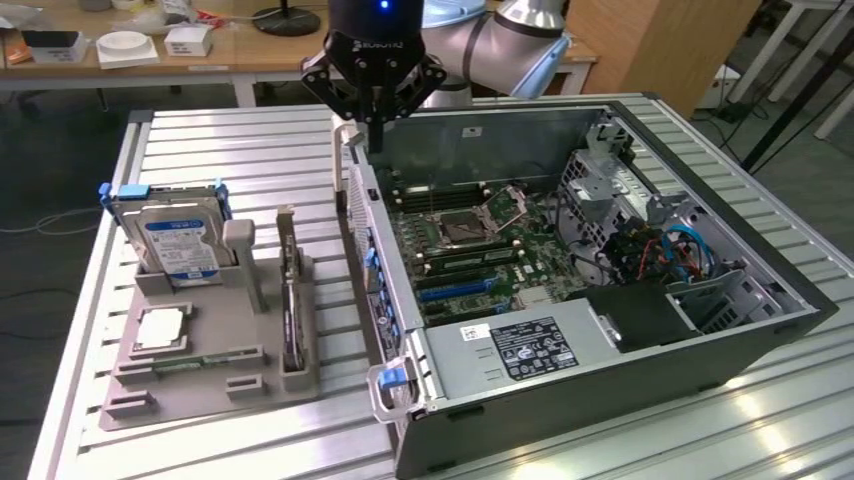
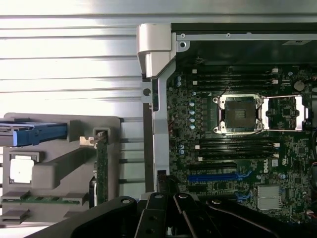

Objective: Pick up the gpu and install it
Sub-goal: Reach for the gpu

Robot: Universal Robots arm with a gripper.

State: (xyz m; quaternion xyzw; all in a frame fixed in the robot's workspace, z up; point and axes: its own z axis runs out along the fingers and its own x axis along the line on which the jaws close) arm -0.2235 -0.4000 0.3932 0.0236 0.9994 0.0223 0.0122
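Your gripper (image 1: 372, 135) hung above the rear wall of the open black computer case (image 1: 627, 395), fingers clenched on nothing, so the pick-up step had apparently not begun. The gpu (image 1: 290, 312), a thin black card with a pale metal bracket, stood edge-on in the grey moulded holder (image 1: 200, 392) on the slatted metal table (image 1: 240, 140), well apart from the gripper. A grasp called for released fingers squared across its narrow top edge.

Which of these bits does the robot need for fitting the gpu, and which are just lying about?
Needed:
gpu
end effector
computer case
blue slot

Lying about:
hard drive
memory strip
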